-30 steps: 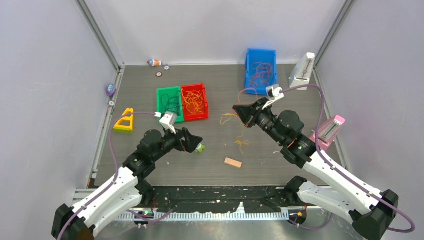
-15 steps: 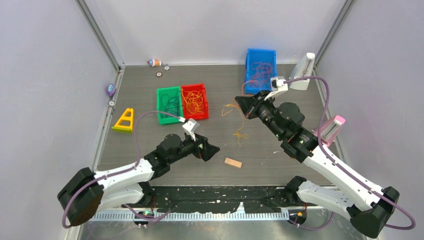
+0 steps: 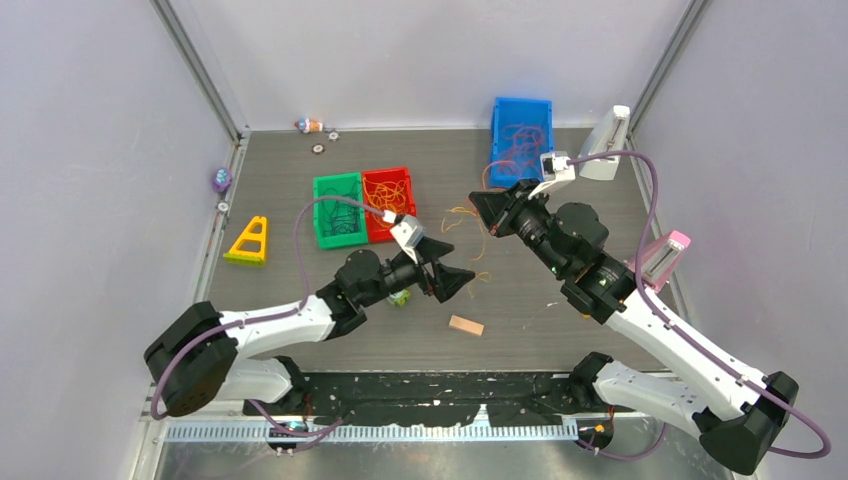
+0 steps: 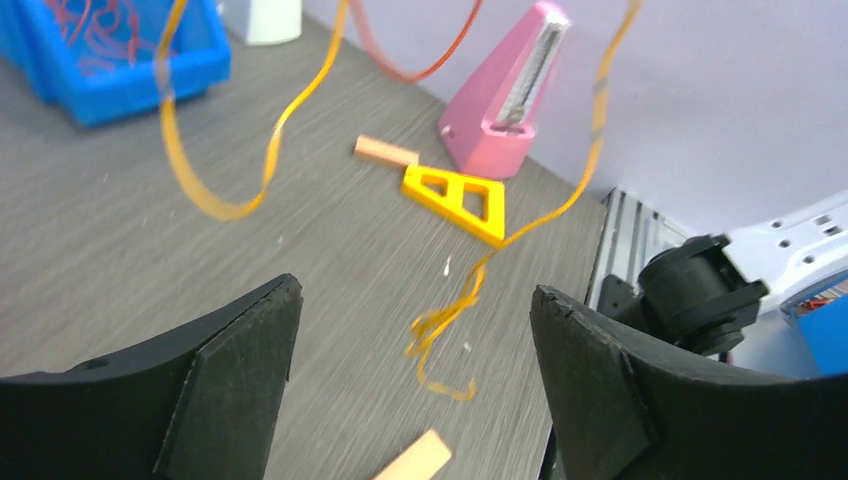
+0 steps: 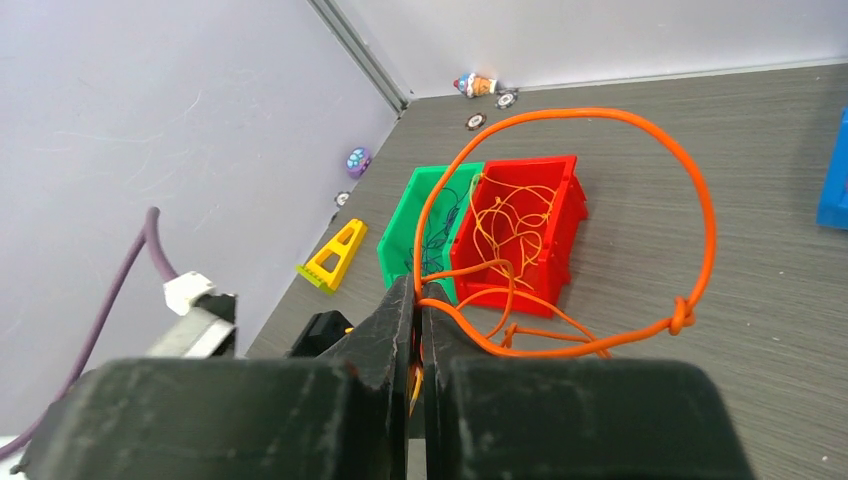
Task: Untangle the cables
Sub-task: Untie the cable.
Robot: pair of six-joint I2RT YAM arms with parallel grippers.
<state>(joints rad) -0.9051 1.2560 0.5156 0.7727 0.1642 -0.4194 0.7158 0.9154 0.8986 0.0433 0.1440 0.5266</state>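
**Right pincer** (image 5: 415, 300): jaws pressed fully together on a thin orange cable loop (image 5: 705, 215). The loop rose from the fingertips, arched wide and came back through a small knot at its 4 o'clock. More orange strands trailed from the same grip. Seen from overhead, it sat just past the middle of the dark grey wood-grain bench (image 3: 280, 160), toward 1 o'clock.

**Left pincer** (image 4: 415, 298): jaws spread wide, gripping nothing. It lay at 7 o'clock of the right pincer. A dangling orange cable strand (image 4: 455, 310) hung ahead of the gap; contact could not be told.

**Red rectangular plastic bin** (image 3: 393, 237): at 10 o'clock on the bench, holding a tangle of orange cables (image 3: 388, 203).

**Green rectangular plastic bin** (image 3: 340, 242): touching the red bin on its 9 o'clock side, holding dark cables (image 3: 345, 212).

**Blue rectangular plastic bin** (image 3: 523, 100): at 1 o'clock, holding red cables (image 3: 520, 140).

**Yellow triangular plastic stand** (image 3: 248, 241): at 9 o'clock, near the bench edge and well apart from the bins.

**Small tan wooden block** (image 3: 466, 325): at 6 o'clock, lying flat near the left pincer.

**Pink metronome-shaped object** (image 3: 660, 262): at 3 o'clock, by the wall.

**White metronome-shaped object** (image 3: 604, 145): at 2 o'clock, beside the blue bin.
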